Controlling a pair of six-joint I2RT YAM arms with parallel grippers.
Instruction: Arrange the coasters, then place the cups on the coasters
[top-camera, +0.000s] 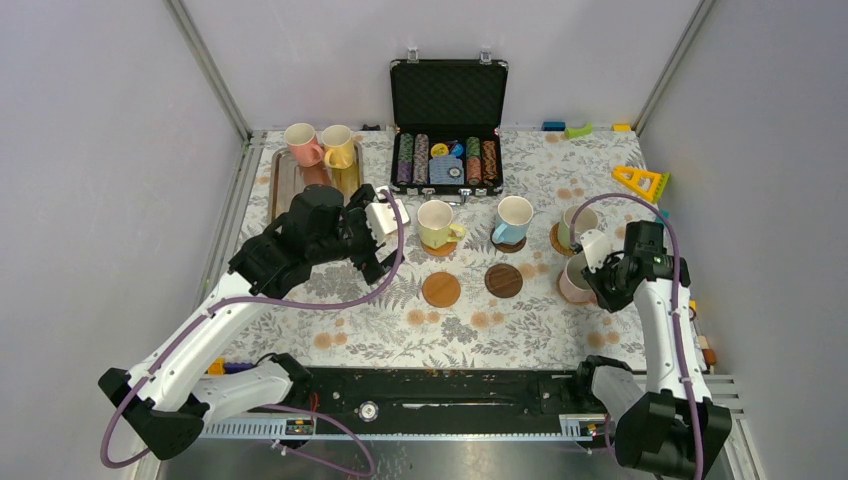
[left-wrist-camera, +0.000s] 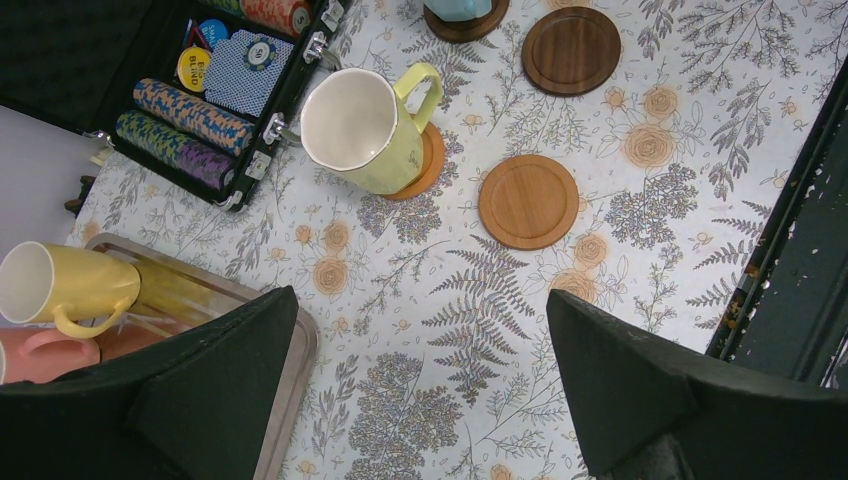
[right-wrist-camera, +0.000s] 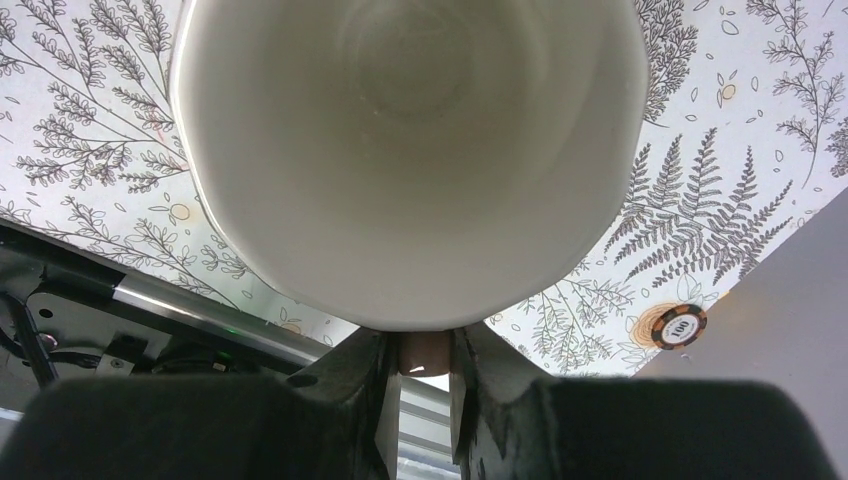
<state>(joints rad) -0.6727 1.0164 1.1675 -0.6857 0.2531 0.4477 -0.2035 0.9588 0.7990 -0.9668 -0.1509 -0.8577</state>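
Pinches the right claw (right-wrist-camera: 425, 360) nearly closed on a thin pinkish part of the cup (right-wrist-camera: 410, 150), seemingly the handle, right at the fingertips and just below the rim. Shows the cup's white bowl straight ahead of that claw, filling the wrist view, so cannot tell whether a coaster sits under it. Looks like glazed ceramic: rigid, fairly heavy for so narrow a pinch, slick, and liable to chip if knocked or dropped. Hangs its weight to one side of the grip, so probably tends to swivel between the fingers; calls for slow, level carrying and a soft set-down. Spreads the left claw (left-wrist-camera: 420, 330) wide with nothing in it, above the cloth (left-wrist-camera: 450, 330). Has a yellow cup (left-wrist-camera: 360, 130) on an orange coaster (left-wrist-camera: 432, 165) ahead of that claw, a bare tan coaster (left-wrist-camera: 528, 200) ahead and slightly right, a dark coaster (left-wrist-camera: 570, 50) farther ahead. Suits a handle grip or a pinch over the rim wall, never the slippery round flank.
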